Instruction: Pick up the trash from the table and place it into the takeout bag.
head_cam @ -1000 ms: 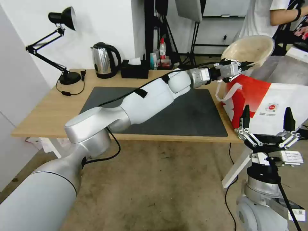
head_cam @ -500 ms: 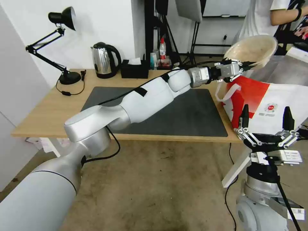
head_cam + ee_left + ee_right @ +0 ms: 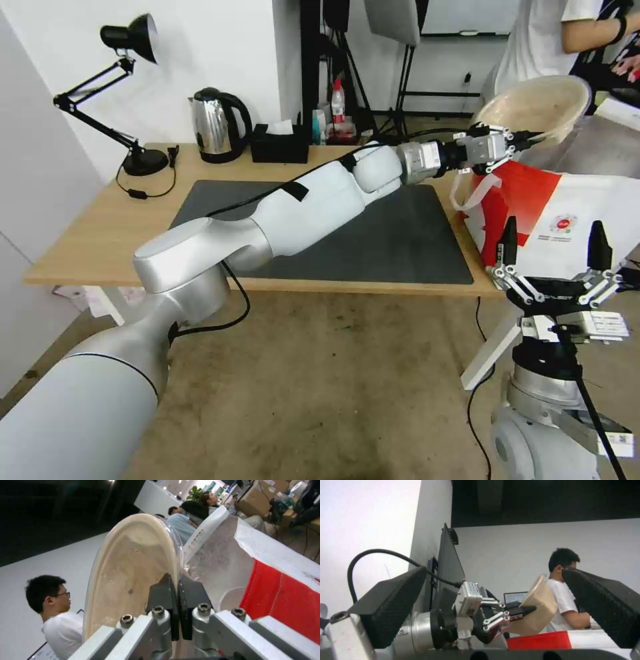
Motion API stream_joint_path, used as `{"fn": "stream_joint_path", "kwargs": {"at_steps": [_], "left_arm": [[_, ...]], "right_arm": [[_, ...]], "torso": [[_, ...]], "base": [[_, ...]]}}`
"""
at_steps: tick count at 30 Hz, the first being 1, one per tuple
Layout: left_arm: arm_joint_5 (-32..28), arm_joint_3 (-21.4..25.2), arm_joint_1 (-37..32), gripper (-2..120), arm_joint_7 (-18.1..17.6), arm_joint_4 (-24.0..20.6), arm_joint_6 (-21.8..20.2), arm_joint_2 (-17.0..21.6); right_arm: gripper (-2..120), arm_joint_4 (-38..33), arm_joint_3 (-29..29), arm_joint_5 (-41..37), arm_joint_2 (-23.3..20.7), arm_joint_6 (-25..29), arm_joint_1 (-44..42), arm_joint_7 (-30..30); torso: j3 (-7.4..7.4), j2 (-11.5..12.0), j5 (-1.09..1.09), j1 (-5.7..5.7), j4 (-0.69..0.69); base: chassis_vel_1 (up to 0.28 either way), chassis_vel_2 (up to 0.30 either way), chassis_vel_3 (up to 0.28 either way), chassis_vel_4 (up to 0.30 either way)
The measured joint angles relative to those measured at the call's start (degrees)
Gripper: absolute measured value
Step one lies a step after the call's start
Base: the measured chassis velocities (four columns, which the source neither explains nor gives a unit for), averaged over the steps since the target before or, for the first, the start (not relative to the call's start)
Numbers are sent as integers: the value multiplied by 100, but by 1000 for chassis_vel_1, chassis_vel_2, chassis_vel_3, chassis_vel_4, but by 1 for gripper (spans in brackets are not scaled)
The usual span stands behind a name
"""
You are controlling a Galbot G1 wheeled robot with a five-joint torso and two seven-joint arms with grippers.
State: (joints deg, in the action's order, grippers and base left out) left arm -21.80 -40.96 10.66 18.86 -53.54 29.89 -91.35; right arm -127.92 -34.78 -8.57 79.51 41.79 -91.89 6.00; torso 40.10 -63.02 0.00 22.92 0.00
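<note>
Bowl held over bag mouth

Right end effector (image 3: pixel 555 267), nearest, waits parked with fingers spread, off the tabletop (image 3: pixel 100 233) edge. Left end effector (image 3: pixel 510 141) pinches the rim of the shallow beige bowl (image 3: pixel 537 107), tilted on edge. Takeout bag (image 3: pixel 567 220) sits directly below and slightly beyond; its foil-lined opening faces up toward the bowl.

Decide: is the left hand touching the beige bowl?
Touching. The left wrist view shows the left hand with both fingers clamped on the beige bowl's rim, above the takeout bag.
</note>
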Motion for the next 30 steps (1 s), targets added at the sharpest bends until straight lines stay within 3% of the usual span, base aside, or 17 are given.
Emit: {"fn": "stream_joint_path", "kwargs": {"at_steps": [6, 9, 13, 20, 22, 30], "left_arm": [[-17, -14, 2, 0, -20, -1, -1, 0], [26, -12, 2, 7, -152, 2, -12, 0], [40, -4, -1, 25, -246, 17, -17, 1], [44, 4, -5, 43, -246, 21, -18, 2], [44, 5, -5, 57, -246, 22, -18, 2], [38, 3, -6, 85, -237, 26, -18, 2]], "right_arm": [[100, -10, 3, -3, -1, -9, 16, 0], [100, -15, 5, -4, 0, -13, 20, 0], [100, -15, 6, -6, 0, -19, 30, 1], [100, -15, 7, -9, 1, -27, 43, 2], [100, -15, 8, -9, 4, -37, 59, 3], [100, -16, 9, -16, 8, -55, 86, 6]], "torso": [[0, 0, 0, 0, 0], [0, 0, 0, 0, 0], [0, 0, 0, 0, 0], [0, 0, 0, 0, 0], [0, 0, 0, 0, 0], [0, 0, 0, 0, 0]], "base": [[0, 0, 0, 0], [0, 0, 0, 0], [0, 0, 0, 0], [0, 0, 0, 0], [0, 0, 0, 0], [0, 0, 0, 0]]}}
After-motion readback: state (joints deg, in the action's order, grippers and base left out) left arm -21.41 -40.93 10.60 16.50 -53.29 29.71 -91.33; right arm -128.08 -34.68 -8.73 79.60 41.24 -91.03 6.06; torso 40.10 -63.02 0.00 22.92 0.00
